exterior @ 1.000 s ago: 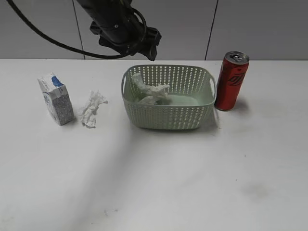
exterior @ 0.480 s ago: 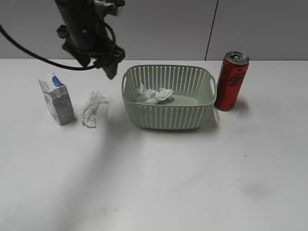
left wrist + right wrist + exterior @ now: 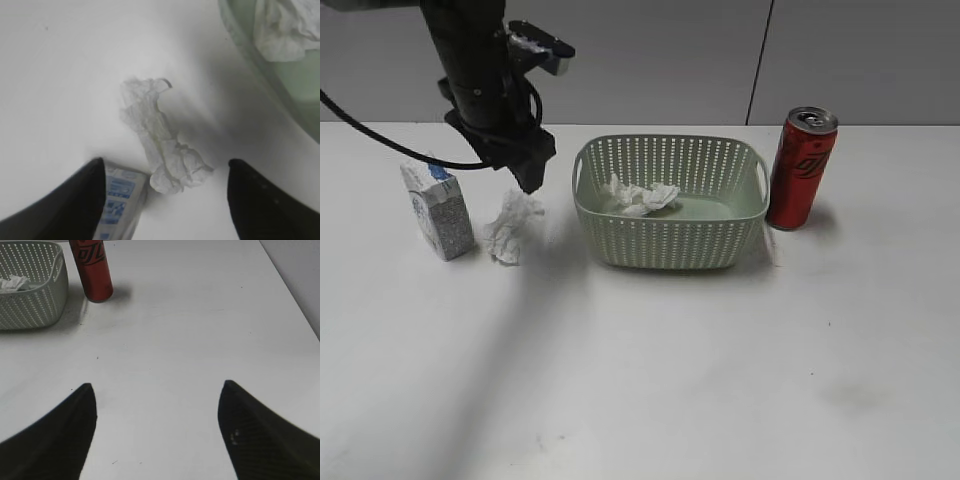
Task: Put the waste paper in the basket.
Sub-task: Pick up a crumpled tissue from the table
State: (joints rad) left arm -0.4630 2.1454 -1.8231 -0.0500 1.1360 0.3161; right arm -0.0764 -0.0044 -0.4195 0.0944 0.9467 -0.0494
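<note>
Swung leftward, spread left fingers (image 3: 95, 172) now straddle upright-lengthwise waste paper (image 3: 510, 228).

The red can (image 3: 802, 168), at the right of the exterior view, carries black lettering too small to read. The carton (image 3: 438, 208) at left has blue print, also illegible.

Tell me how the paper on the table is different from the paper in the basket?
The paper on the table lies outside, between the carton and the basket; the paper in the basket is already inside. The table one looks long and stretched out; the basket one looks bunched up. The left gripper is open over the table one only. Both are white and crumpled.
</note>
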